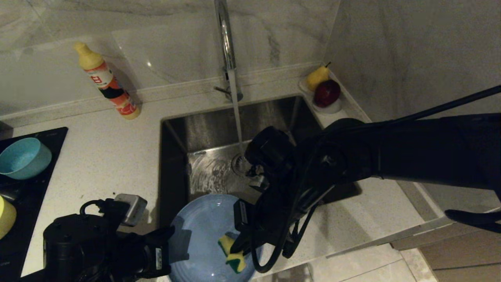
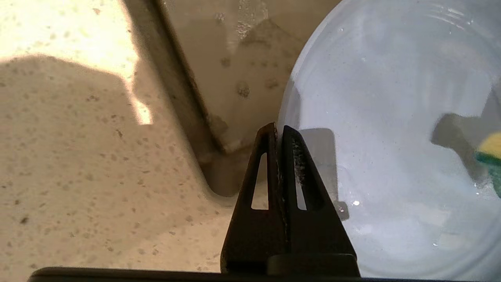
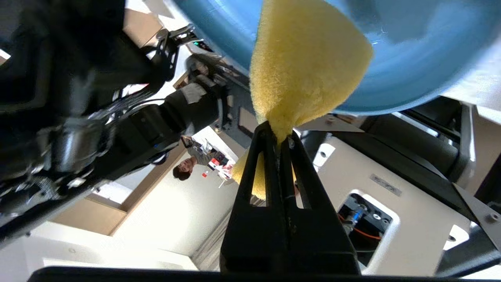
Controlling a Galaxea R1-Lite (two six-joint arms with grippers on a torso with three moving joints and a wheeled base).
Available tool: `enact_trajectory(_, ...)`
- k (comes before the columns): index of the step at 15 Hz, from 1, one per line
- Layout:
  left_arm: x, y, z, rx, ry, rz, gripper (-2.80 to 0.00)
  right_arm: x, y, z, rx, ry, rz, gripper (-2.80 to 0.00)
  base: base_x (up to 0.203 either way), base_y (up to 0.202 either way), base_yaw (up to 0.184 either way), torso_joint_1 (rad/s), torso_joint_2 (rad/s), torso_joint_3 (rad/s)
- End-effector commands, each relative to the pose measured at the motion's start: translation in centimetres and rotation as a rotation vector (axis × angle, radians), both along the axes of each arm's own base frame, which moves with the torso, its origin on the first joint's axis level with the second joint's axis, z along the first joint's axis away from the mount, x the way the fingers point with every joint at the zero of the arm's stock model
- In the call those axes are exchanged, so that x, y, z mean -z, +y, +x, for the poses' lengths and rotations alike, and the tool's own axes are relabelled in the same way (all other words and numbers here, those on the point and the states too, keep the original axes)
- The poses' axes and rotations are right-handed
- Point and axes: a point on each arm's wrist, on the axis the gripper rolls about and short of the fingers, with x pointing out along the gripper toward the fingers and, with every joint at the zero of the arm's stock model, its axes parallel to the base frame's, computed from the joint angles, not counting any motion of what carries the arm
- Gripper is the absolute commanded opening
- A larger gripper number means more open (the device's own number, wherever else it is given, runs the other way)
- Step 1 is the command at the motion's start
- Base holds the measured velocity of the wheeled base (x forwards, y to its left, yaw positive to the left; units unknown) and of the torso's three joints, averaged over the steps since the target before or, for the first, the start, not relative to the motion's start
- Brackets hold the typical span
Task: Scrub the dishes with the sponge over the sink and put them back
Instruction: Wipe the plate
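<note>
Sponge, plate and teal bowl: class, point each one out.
sponge [image 1: 233, 255], head view, its yellow body.
plate [image 1: 203, 223], head view, bare inner face.
teal bowl [image 1: 21, 158], head view, its inside.

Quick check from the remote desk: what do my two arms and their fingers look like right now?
Both arms are black. The right arm has a thick, rounded casing with thin black cables looping beneath its wrist. The left arm carries a small grey boxy module and a white label. Each gripper, left and right, has flat black triangular fingers with slotted cut-outs.
</note>
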Motion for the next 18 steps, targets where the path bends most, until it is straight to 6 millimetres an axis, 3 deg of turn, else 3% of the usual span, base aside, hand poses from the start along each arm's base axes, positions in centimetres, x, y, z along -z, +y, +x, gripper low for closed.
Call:
enact_trajectory(1, 0.1, 0.0, 0.1, -0.004, 0.001, -0.001, -2.80, -0.3, 0.8, -0.4, -0.019, -0.005, 0.016, -2.80, 0.000, 0.000, 0.000, 0.000, 0.00, 0.000)
enact_trajectory(11, -0.5, -0.1, 0.2, -0.009, -0.028, -0.008, -2.80, 1.6, 4.7, -2.6, -0.117, -0.021, 0.034, -2.80, 0.000, 0.000, 0.000, 0.000, 0.00, 0.000)
enact_trajectory(15, -0.5, 0.0, 0.1, -0.012, -0.028, -0.007, -2.80, 2.4, 5.0, -2.5, -0.117, -0.010, 0.017, -2.80, 0.000, 0.000, 0.000, 0.000, 0.00, 0.000)
enact_trajectory(18, -0.3, 0.1, -0.1, -0.013, -0.021, -0.008, -2.80, 1.7, 3.9, -1.8, -0.080, -0.010, 0.006, -2.80, 0.000, 0.000, 0.000, 0.000, 0.00, 0.000)
